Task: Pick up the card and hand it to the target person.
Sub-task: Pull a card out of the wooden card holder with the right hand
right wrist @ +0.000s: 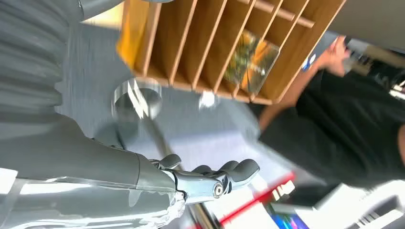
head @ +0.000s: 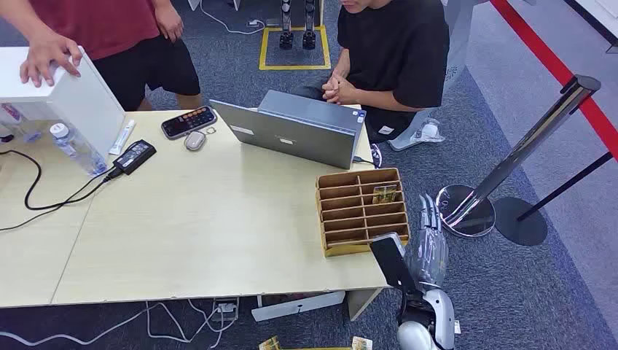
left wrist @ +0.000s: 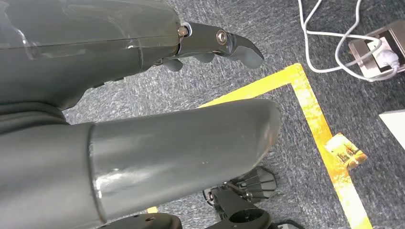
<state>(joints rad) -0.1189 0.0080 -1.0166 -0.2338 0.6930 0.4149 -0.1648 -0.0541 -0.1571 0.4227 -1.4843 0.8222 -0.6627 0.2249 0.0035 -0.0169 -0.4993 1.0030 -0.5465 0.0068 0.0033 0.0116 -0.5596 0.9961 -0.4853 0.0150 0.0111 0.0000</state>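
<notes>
**Card in organizer, both hands empty**

Left hand (left wrist: 143, 95) hangs over the carpet, fingers extended, holding nothing. Wooden organizer (head: 361, 211) sits on the table (head: 204, 226) corner, card (head: 383, 194) in a far slot. Right hand (head: 430, 233) just beside the organizer, off the table edge, fingers apart, not touching the card.

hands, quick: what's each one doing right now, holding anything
Left hand: open, holds nothing, hanging over the carpet.
Right hand: open, holds nothing, beside the wooden organizer.
</notes>
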